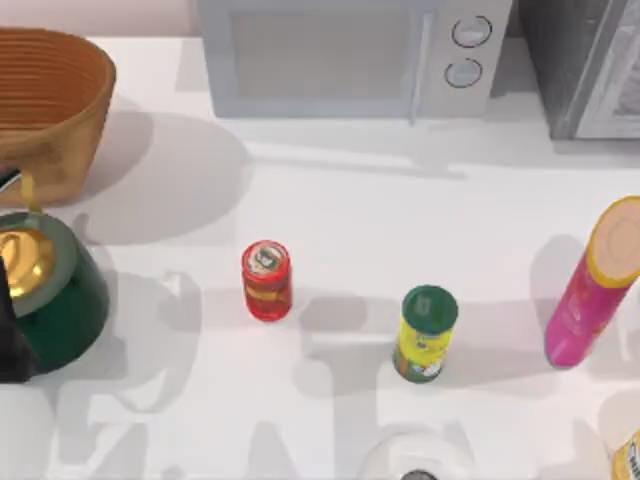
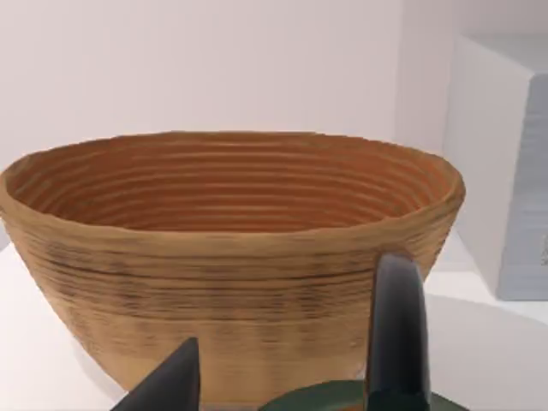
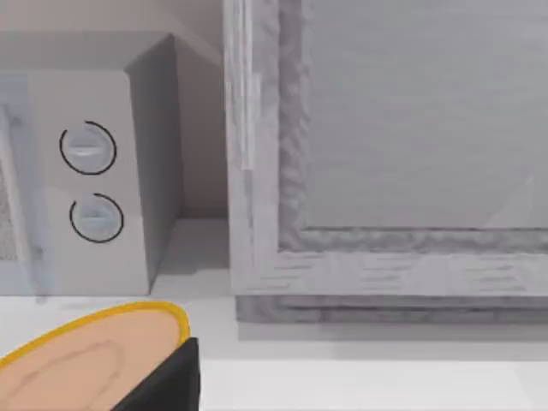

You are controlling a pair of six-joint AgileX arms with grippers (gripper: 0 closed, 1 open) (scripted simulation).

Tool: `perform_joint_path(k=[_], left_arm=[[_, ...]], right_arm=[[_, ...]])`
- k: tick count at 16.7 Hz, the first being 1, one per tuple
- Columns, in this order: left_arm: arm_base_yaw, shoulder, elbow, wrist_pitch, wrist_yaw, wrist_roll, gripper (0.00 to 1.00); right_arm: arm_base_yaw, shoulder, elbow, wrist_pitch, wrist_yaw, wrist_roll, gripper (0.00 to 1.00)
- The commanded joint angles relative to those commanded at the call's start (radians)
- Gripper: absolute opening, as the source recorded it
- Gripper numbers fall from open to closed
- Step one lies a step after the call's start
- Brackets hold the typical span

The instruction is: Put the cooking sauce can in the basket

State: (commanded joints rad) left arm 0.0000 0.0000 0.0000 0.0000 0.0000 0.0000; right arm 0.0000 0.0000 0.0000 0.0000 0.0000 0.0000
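Note:
The cooking sauce can [image 1: 266, 280] is a short red can with a yellow-marked label and a pale top. It stands upright left of the table's middle. The basket [image 1: 50, 100] is wide, woven and orange-brown, and sits at the far left corner; its ribbed wall [image 2: 231, 257] faces the left wrist camera. My left gripper [image 2: 282, 372] hovers open above the green pot, pointing at the basket and holding nothing. At the table's left edge is my left arm [image 1: 8, 320]. My right gripper [image 3: 171, 385] is beside the pink tube's top [image 3: 86, 360].
A dark green pot [image 1: 55, 300] with a gold lid stands between the basket and the left arm. Right of the can are a yellow green-lidded container [image 1: 425, 335] and a tall pink tube [image 1: 595, 285]. A microwave [image 1: 350, 55] and a grey appliance [image 1: 590, 60] line the back.

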Motion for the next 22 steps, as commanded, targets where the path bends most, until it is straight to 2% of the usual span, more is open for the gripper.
perform_joint_path(k=[4,8,16,22], left_arm=[[-0.007,0.027,0.024,-0.019,0.024,0.029,1.00],[-0.030,0.207,0.152,-0.104,0.129,0.201,1.00],[-0.056,0.911,0.590,-0.264,0.367,0.667,1.00],[-0.114,1.447,0.889,-0.350,0.598,0.969,1.00]], right_arm=[[0.000,0.000,0.000,0.000,0.000,0.000,1.00],[0.000,0.000,0.000,0.000,0.000,0.000,1.00],[0.000,0.000,0.000,0.000,0.000,0.000,1.00],[0.000,0.000,0.000,0.000,0.000,0.000,1.00]])
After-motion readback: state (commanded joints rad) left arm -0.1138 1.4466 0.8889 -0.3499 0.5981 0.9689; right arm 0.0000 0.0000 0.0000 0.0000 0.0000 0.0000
